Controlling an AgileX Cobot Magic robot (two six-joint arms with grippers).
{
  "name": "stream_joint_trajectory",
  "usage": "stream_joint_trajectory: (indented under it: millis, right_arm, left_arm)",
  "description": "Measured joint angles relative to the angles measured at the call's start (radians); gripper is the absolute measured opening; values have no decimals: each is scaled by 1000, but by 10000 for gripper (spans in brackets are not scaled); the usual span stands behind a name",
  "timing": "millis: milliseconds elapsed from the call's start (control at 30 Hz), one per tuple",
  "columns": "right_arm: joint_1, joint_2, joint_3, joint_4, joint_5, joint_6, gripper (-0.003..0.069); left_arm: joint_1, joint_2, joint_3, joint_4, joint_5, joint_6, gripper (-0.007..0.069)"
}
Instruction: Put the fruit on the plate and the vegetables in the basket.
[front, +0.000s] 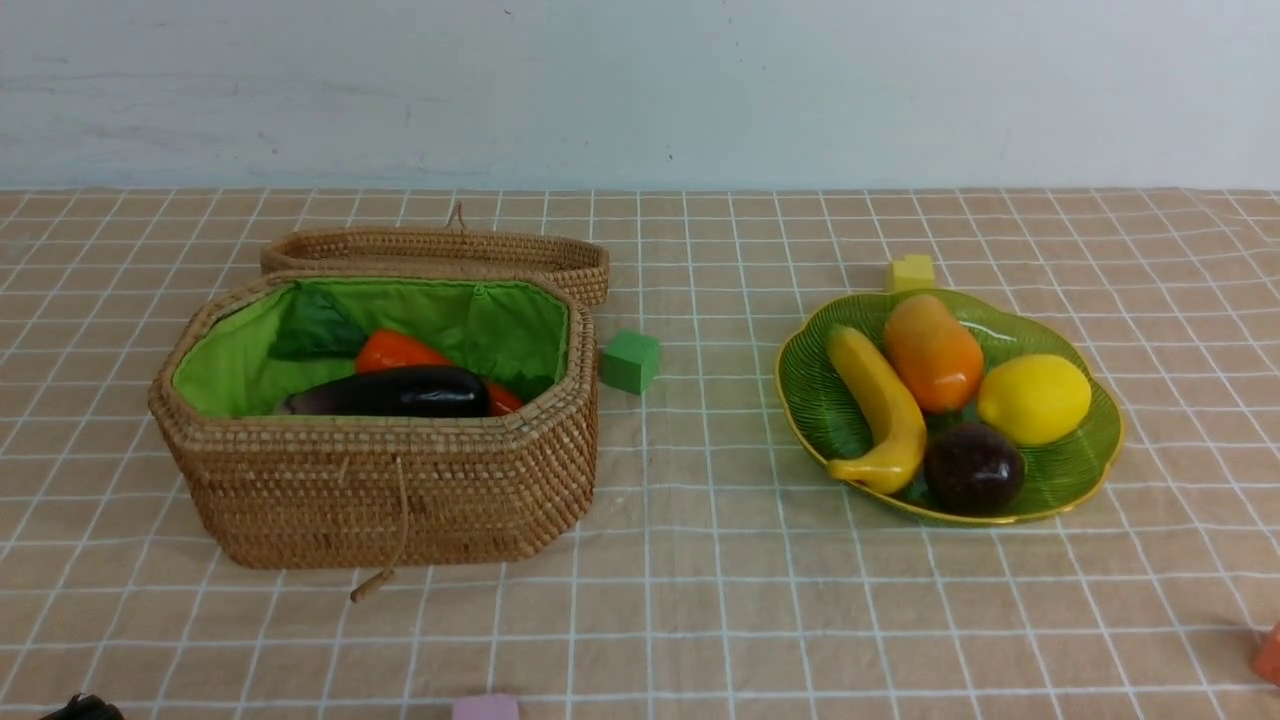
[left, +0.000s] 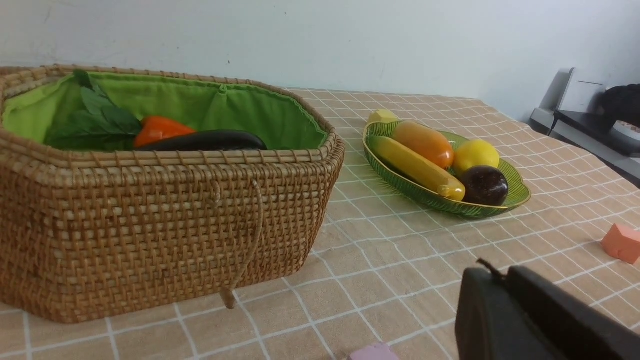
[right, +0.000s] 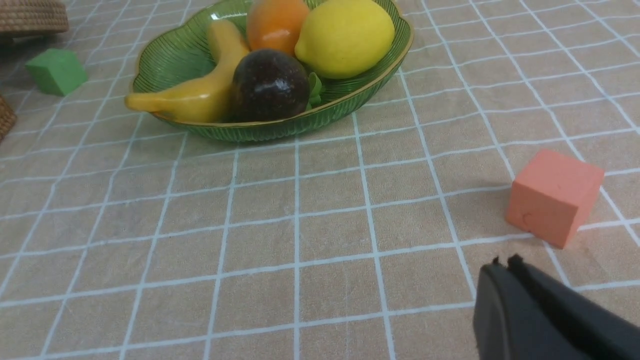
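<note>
Basket: we see the woven wicker basket (front: 385, 480) on the left half of the checked tablecloth (front: 700, 600), open, its green cloth lining (front: 230, 370) exposed.
Lid: the attached lid (front: 440, 255) lies flat behind the basket, touching its back rim.
Vegetables: we identify a dark purple eggplant (front: 395, 392) lying across the front of the basket interior, and an orange carrot (front: 400, 350) just behind it with dark green leaves (front: 315, 325) toward the back left corner. We cannot tell what lies beneath them; no other vegetable shows clearly.
Plate: the green ribbed glass plate (front: 1075, 475) with gold rim sits on the right half of the cloth, well apart from the basket.
Fruit: all four pieces rest on the plate. The banana (front: 880, 405) lies along its left side, the mango (front: 933, 352) at the back centre, the lemon (front: 1033, 398) on the right, the mangosteen (front: 973, 467) at the front, touching the banana.
Foam cubes: a green cube (front: 630, 361) stands between basket and plate, a yellow cube (front: 911, 272) just behind the plate, an orange cube (right: 554, 196) near the right front edge, and a pink cube (front: 485, 708) at the front edge.
Left gripper: we see the left gripper (left: 495, 277) well above the cloth in front of the basket, jaws together, holding nothing.
Right gripper: the right gripper (right: 505, 262) sits low near the orange cube, apart from it, jaws together, holding nothing.
</note>
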Motion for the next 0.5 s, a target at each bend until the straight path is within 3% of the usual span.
stream_joint_trajectory:
  millis: [500]
  right_arm:
    - [0,0,0,0,-1,0,-6]
  left_arm:
    - [0,0,2,0,0,0,50]
